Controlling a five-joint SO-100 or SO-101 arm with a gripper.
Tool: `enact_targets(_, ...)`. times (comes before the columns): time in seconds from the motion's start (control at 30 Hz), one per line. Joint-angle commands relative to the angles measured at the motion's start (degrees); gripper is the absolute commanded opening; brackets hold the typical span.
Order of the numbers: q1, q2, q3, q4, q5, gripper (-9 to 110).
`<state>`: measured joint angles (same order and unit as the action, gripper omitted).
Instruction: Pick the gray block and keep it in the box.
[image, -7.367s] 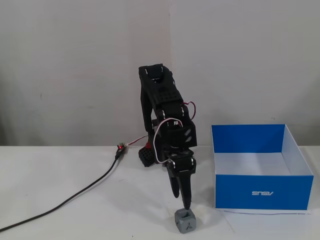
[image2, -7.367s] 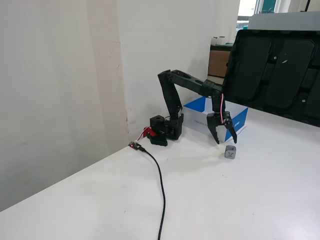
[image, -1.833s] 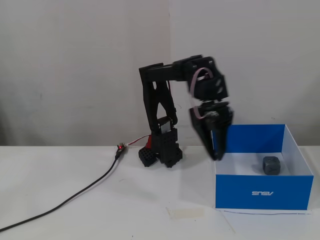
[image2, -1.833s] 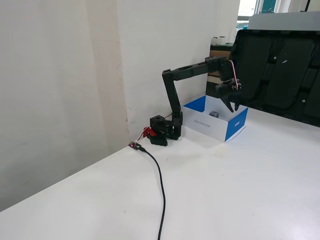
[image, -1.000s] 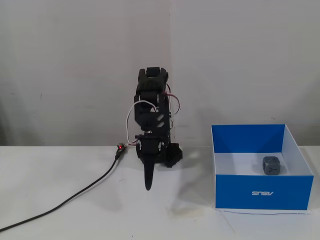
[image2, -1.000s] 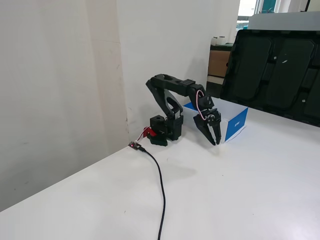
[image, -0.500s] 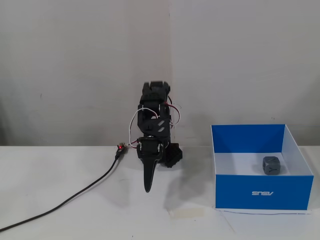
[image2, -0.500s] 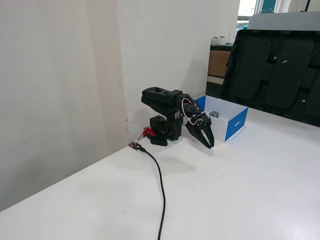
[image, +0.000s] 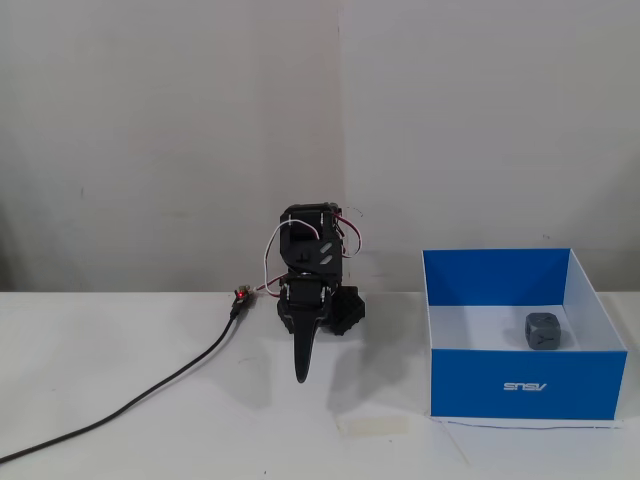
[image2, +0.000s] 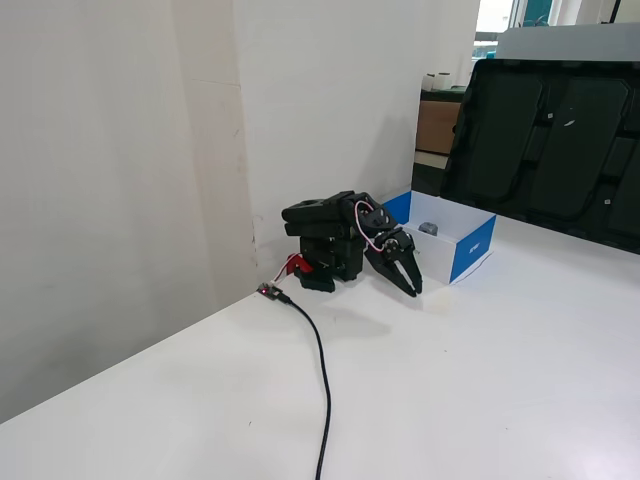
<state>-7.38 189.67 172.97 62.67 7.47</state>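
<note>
The gray block (image: 541, 330) lies on the white floor of the box (image: 530, 385), toward its right side; in the other fixed view only its top (image2: 428, 229) shows over the box (image2: 470, 250) wall. My gripper (image: 302, 377) is folded down in front of the arm's base, well left of the box, with its tips pointing at the table. Seen from the side, my gripper (image2: 414, 290) has its fingers together and nothing between them.
A black cable (image: 150, 395) runs from a small connector (image: 240, 296) off to the lower left. A strip of pale tape (image: 375, 425) lies on the table in front of the arm. Dark trays (image2: 550, 130) lean behind the box.
The arm dropped the block in the box, swung back left and folded down to its base. Over the last half second it sank a little lower.
</note>
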Motion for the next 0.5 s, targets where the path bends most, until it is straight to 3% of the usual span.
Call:
enact_targets(0.0, 1.0, 6.8, 1.3, 0.6, -0.4, 0)
enact_targets(0.47, 2.9, 6.8, 1.2, 1.5, 0.4, 1)
